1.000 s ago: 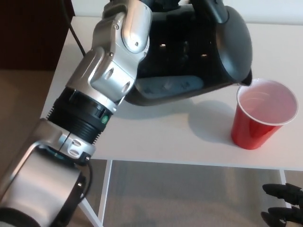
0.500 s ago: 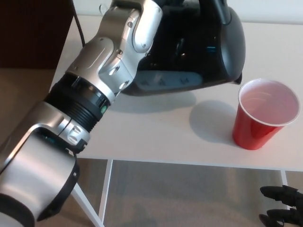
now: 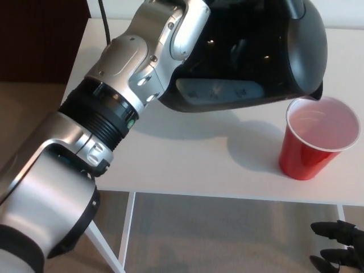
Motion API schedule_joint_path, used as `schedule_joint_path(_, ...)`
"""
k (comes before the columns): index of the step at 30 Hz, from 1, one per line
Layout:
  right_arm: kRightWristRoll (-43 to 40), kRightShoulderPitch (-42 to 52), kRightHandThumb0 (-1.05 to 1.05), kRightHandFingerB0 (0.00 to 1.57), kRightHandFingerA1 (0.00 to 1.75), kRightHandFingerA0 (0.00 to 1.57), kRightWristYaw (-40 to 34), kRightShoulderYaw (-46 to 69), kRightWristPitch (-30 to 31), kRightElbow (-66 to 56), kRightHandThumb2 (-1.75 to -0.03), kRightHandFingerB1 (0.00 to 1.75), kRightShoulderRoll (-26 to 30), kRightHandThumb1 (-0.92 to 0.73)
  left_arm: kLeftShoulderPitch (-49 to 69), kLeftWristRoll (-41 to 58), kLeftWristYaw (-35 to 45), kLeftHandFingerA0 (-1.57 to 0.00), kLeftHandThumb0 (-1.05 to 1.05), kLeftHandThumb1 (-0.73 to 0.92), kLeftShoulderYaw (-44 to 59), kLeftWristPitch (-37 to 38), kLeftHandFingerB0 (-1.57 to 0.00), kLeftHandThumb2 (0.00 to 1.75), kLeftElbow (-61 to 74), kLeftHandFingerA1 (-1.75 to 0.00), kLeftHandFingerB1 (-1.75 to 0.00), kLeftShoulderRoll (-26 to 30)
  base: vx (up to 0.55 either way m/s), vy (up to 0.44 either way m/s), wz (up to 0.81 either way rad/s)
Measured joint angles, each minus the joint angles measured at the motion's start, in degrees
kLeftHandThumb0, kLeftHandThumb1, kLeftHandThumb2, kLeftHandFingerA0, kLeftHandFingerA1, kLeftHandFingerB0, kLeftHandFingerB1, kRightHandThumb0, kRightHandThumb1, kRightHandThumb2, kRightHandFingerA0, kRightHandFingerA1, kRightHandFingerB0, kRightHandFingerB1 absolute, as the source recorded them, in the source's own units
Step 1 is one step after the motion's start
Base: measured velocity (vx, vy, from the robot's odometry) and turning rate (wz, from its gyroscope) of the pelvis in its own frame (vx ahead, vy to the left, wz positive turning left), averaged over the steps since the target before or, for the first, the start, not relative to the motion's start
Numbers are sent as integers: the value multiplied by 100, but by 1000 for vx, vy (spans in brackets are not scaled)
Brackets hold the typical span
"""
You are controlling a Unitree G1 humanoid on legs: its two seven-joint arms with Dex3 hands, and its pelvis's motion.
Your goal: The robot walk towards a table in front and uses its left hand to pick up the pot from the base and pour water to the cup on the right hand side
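Looking down from the head camera, you see the left arm reaching in from the lower left and up across the white table — silver shells, a black ribbed wrist joint, then the forearm running up to the top of the picture. The left hand itself is hidden where the arm meets the kettle, so you cannot tell how its fingers lie; all you can say is that the arm ends at the kettle and the kettle is off the table.

The black kettle hangs in the air at the top of the view, tilted with its spout pointing down and to the right. A grey-blue window strip runs along its lower side. Its shadow falls on the table beneath it.

The red cup stands upright on the table near the right front edge. The spout tip sits just over the cup's upper left rim, very close to it — whether they touch, you cannot tell. The inside of the cup looks pale pink; no stream of water is plain to see.

Down in the lower right corner, below the table edge, the black fingers of the right hand show, spread apart and holding nothing. A dark cable runs off the table's far left corner.
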State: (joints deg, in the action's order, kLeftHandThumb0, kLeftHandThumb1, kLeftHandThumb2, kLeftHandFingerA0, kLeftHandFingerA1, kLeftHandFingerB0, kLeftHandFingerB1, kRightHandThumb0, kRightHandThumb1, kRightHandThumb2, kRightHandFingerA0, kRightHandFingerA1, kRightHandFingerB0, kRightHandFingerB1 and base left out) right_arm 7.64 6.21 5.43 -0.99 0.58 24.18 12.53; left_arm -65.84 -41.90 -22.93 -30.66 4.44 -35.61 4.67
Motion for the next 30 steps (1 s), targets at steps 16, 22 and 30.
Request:
schedule_joint_path(16, 39, -8, -23, 50, 41, 44, 4, -6, -17, 64, -57, 40, 22, -58, -261, -226, -23, -91, -24, 56, 56, 298, -90, 58, -36, -133, -53, 210, 0, 0, 0)
schedule_joint_path(22, 45, -17, -26, 50, 40, 43, 5, -13, -15, 60, -57, 39, 23, -58, -264, -472, -68, -103, -29, 60, -206, 457, -94, 58, 49, -86, -50, 155, 0, 0, 0)
schedule_joint_path(30, 86, -75, -26, 52, 42, 47, 5, -38, -4, 48, -57, 40, 34, -57, -303, -867, -216, -91, -35, 49, -658, 661, -97, 55, 110, -149, -62, 23, 0, 0, 0)
